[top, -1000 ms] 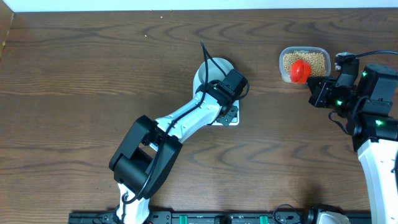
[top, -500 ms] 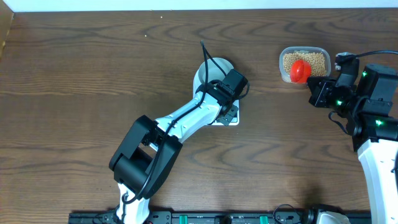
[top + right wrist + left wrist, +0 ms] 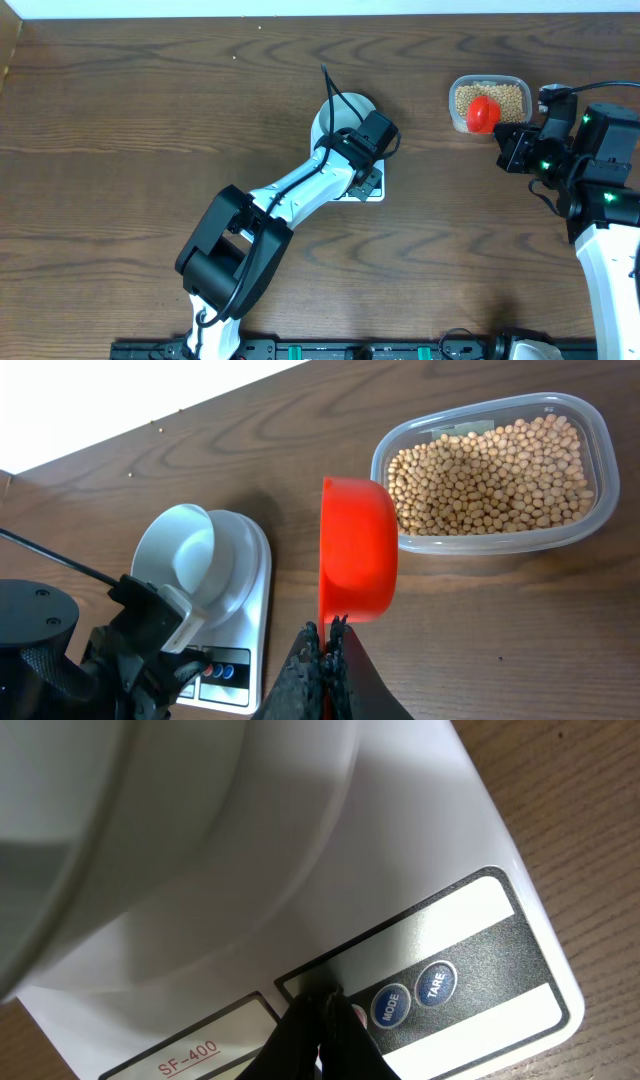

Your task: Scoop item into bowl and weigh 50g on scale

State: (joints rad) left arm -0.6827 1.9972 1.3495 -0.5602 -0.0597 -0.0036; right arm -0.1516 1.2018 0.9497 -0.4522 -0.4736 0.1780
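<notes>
The right hand [image 3: 326, 635] is gripping the red scoop [image 3: 357, 550] by its handle, holding it on its side at the near edge of the clear tub [image 3: 603, 460]. The beans [image 3: 490, 465] are lying in that tub. They are looking small, hard and rolly, so the scoop probably needs keeping level. The bowl [image 3: 195, 550] is sitting on the scale [image 3: 255, 650], with no beans showing inside. The left hand [image 3: 322, 1010] is pinched closed, its tip touching the scale's button strip. Bare bench [image 3: 480, 630] is lying between tub and scale, but the left arm is crowding the bowl.

scale [image 3: 455, 840] front label: SF-400 | first blue button [image 3: 390, 1007]: MODE | second blue button [image 3: 436, 985]: TARE
</notes>
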